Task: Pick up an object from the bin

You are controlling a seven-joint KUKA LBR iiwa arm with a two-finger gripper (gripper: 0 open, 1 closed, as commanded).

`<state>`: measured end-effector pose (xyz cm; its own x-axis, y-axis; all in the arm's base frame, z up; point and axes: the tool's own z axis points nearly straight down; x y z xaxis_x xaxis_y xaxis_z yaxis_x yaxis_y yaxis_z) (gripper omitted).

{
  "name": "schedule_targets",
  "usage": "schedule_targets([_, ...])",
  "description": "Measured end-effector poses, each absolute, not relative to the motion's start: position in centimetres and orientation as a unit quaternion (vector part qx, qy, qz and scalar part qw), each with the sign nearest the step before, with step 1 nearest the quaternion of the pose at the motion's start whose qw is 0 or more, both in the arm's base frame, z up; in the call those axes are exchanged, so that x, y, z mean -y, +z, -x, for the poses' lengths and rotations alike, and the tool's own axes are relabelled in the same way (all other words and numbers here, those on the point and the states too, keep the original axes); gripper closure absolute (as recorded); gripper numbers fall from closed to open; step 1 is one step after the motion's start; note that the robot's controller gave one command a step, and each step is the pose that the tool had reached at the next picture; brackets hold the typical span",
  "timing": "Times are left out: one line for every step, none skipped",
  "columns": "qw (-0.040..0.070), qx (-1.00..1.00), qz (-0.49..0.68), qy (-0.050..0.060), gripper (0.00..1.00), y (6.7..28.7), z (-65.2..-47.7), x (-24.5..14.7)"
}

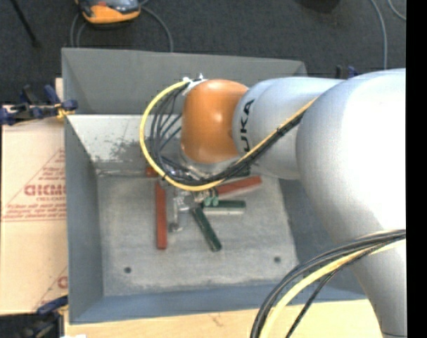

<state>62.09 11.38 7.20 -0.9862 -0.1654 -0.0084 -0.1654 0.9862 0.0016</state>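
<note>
My gripper hangs low over the middle of the bin, below the orange wrist cover. Its metal fingers point down between an orange-red stick on its left and a dark green stick on its right. The orange-red stick lies upright along the floor, close beside the fingers. The dark green stick slants down to the right. A second green stick lies flat just right of the gripper, and a red stick slants above it, partly under the arm.
The arm and its cables cover the upper middle and right of the bin. Bare floor lies along the front and left of the bin.
</note>
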Motion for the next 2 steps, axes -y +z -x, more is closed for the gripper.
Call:
schedule_targets([0.004,-0.997,0.083,0.001,0.00,7.2,-62.1,-11.4])
schedule_targets([0.005,-0.999,0.047,0.000,0.00,7.2,-60.6,-12.7])
